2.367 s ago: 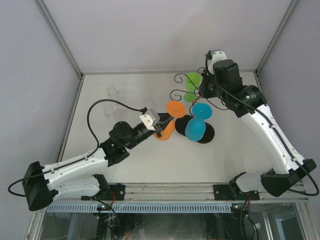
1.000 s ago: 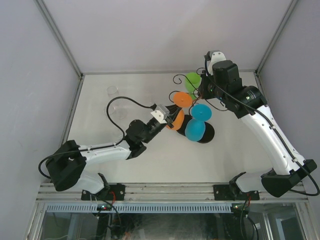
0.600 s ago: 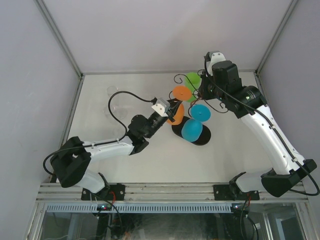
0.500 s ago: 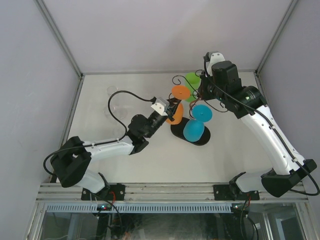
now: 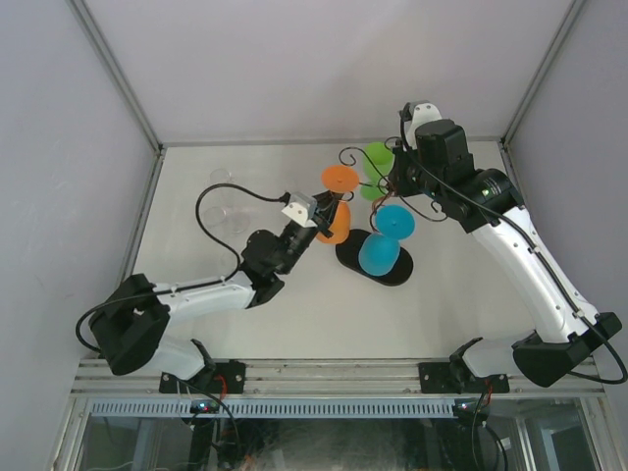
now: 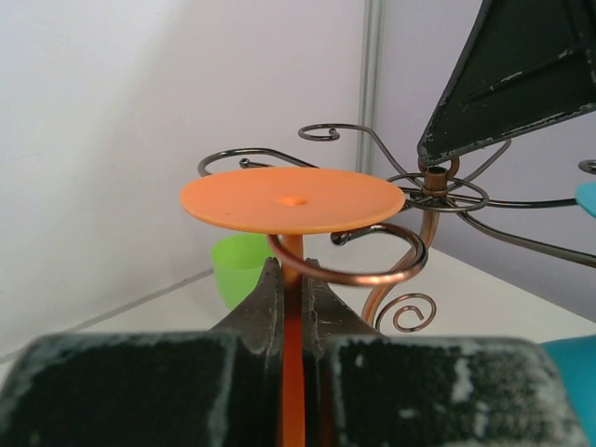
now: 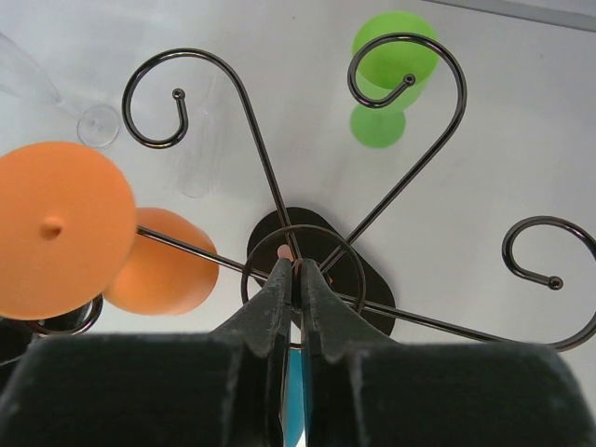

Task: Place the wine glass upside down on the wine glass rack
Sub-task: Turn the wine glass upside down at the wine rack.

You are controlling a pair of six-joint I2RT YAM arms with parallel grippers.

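Observation:
The orange wine glass (image 5: 340, 179) is upside down, its round foot (image 6: 291, 198) on top and its bowl (image 7: 163, 270) below. My left gripper (image 6: 291, 279) is shut on its stem. The foot hovers just above a curled arm (image 6: 372, 270) of the wine glass rack (image 5: 351, 255). That arm's wire crosses in front of the stem. My right gripper (image 7: 298, 270) is shut on the top of the rack's central stem, above the black base (image 7: 372, 279). In the top view my left gripper (image 5: 322, 218) is left of the rack and my right gripper (image 5: 394, 182) is over it.
A blue glass (image 5: 378, 253) hangs upside down on the rack's near side, and a green glass (image 5: 378, 157) is at its far side. Two clear glasses (image 5: 234, 216) stand at the back left. Scroll arms (image 7: 261, 158) spread out around both grippers.
My left gripper has carried the orange glass farther back along the rack. The rack and blue glass shifted slightly left. The right gripper kept its hold.

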